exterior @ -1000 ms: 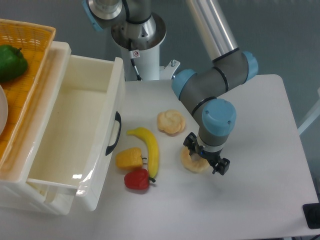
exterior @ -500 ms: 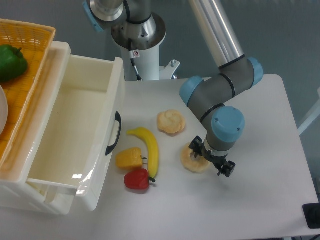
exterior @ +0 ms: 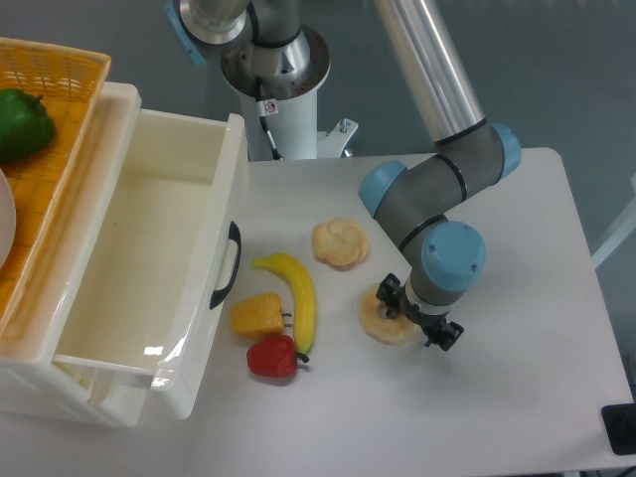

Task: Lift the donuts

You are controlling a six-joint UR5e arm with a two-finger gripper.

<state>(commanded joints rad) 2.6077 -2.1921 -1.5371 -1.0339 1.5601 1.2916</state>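
The donut (exterior: 381,318) is a pale yellow-tan flat ring lying on the white table (exterior: 517,397), right of the banana. Its right part is hidden under my gripper (exterior: 417,315). The gripper points straight down over the donut's right side, low at the table. Its two black fingers (exterior: 390,292) stand apart, one at the donut's hole and one past its lower right edge. The jaws are open and hold nothing.
A bun-like pastry (exterior: 340,242) lies behind the donut. A yellow banana (exterior: 299,295), a yellow-orange toy (exterior: 257,315) and a red pepper (exterior: 272,357) lie to the left. An open white drawer (exterior: 149,258) stands at left, with an orange basket (exterior: 60,109) holding a green pepper (exterior: 22,123).
The gripper shifted a little right over the donut, then settled slightly back left and lower. The donut has not moved.
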